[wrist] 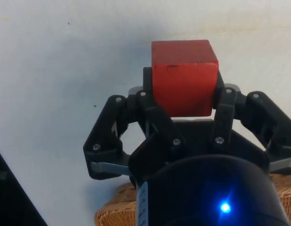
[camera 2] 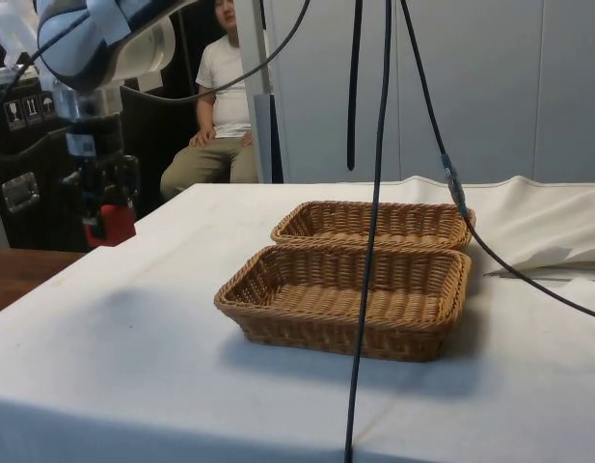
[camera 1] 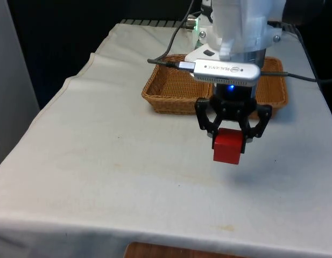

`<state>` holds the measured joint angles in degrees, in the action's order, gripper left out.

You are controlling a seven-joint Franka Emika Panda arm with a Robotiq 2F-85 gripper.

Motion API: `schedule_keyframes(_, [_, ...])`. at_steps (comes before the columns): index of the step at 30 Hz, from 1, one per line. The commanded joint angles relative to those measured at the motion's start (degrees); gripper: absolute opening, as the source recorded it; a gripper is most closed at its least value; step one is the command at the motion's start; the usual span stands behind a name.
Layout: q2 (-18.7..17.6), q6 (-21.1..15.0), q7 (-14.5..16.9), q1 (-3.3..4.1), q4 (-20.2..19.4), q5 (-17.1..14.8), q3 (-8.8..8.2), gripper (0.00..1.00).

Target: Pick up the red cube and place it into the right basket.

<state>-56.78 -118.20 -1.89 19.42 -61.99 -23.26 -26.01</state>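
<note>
My gripper (camera 1: 228, 137) is shut on the red cube (camera 1: 228, 146) and holds it clear of the white cloth. It hangs in front of the two wicker baskets, about level with the gap between the left basket (camera 1: 174, 86) and the right basket (camera 1: 274, 80). In the side view the gripper (camera 2: 106, 207) carries the cube (camera 2: 111, 224) well to the left of both baskets, above the table's edge. In the wrist view the cube (wrist: 183, 75) is pinched between the two fingers (wrist: 224, 101), and the gripper (wrist: 183, 96) is over bare cloth.
The two baskets stand side by side, touching, the near basket (camera 2: 345, 289) and the far basket (camera 2: 374, 224). Black cables (camera 2: 374, 193) hang down in the side view. A person (camera 2: 225, 87) sits behind the table. A basket rim (wrist: 112, 214) shows behind the gripper.
</note>
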Motion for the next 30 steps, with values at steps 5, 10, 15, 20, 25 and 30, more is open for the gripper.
schedule_keyframes(5, [1.78, -1.20, 0.00, 1.09, -2.23, 0.34, -0.63, 0.03])
schedule_keyframes(10, [2.92, -0.80, -0.06, 1.32, -2.58, 0.92, -0.97, 0.03])
schedule_keyframes(15, [4.53, 0.29, -0.06, 1.60, -2.92, 1.55, -1.26, 0.03])
schedule_keyframes(20, [5.61, 1.20, -0.11, 1.83, -3.09, 2.01, -1.43, 0.03])
schedule_keyframes(25, [7.33, 2.86, -0.23, 2.01, -3.27, 2.92, -1.38, 0.03])
schedule_keyframes(30, [7.96, 3.67, -0.57, 2.35, -3.38, 3.55, -1.32, 0.03])
